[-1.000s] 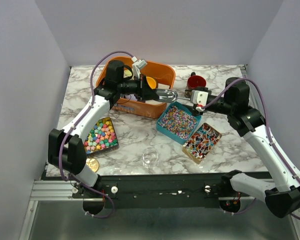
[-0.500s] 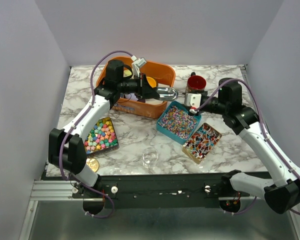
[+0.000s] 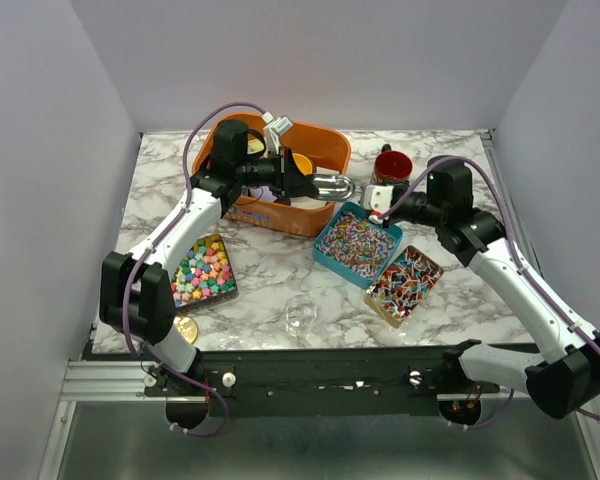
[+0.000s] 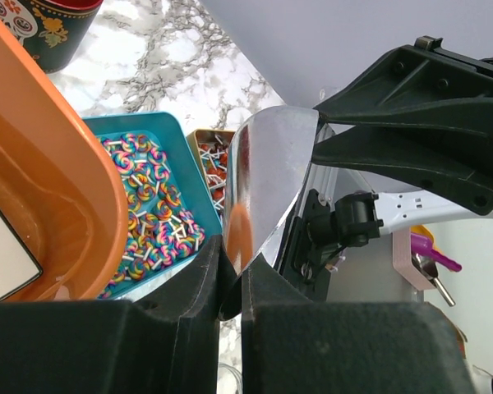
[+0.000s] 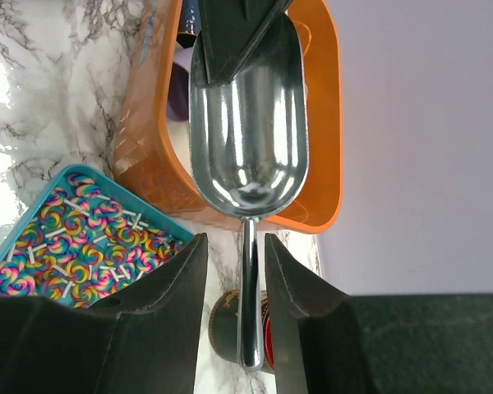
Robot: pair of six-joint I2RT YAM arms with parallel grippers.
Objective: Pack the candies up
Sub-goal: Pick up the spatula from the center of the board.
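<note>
While lollipops (image 3: pixel 360 246) fill the teal tray (image 3: pixel 337 271), stars (image 3: pixel 200 273) pack the tin (image 3: pixel 234 280).

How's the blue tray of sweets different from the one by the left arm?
The teal tray holds rainbow swirl lollipops on white sticks; the gold-rimmed tray holds chunky pastel pieces. The teal tray sits mid-table beside the orange bin; the gold-rimmed tray sits near the front left edge. Both are shallow, rectangular and full.

- My overhead camera looked down from the near edge across the whole table (image 3: pixel 270 270).
- Both wrist cameras sat close, sharing the scoop (image 5: pixel 246 123), orange bin (image 5: pixel 324 123) and teal tray (image 5: pixel 84 174) from opposite sides.
</note>
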